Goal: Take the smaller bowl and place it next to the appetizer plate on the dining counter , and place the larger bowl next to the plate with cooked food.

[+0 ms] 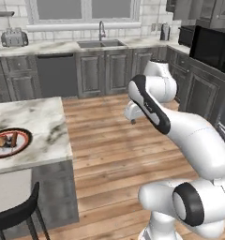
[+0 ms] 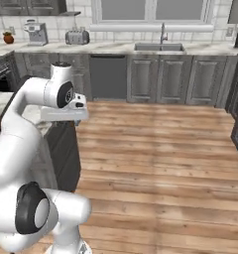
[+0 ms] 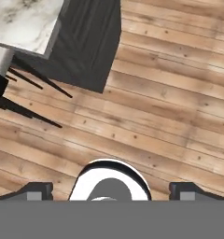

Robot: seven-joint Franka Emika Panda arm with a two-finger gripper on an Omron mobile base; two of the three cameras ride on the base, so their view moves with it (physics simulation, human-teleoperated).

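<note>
We see our pincer released, its two dark fingertips standing wide apart with nothing between them, pointed down at the bare wooden floor. It touches nothing. From the hand view, the corner of the dining worktop lies up and to the left of the pincer, its grey panelled base dropping to the floor, and the thin dark legs of a stool slant out just beside that base.

From the left base view, the plate with cooked food rests on the marble top, well apart from the pincer and off to its left, with brown and reddish pieces on its white centre. We cannot tell where either bowl or the appetizer plate lies. A sink sits in the wall worktop far beyond the arm.
</note>
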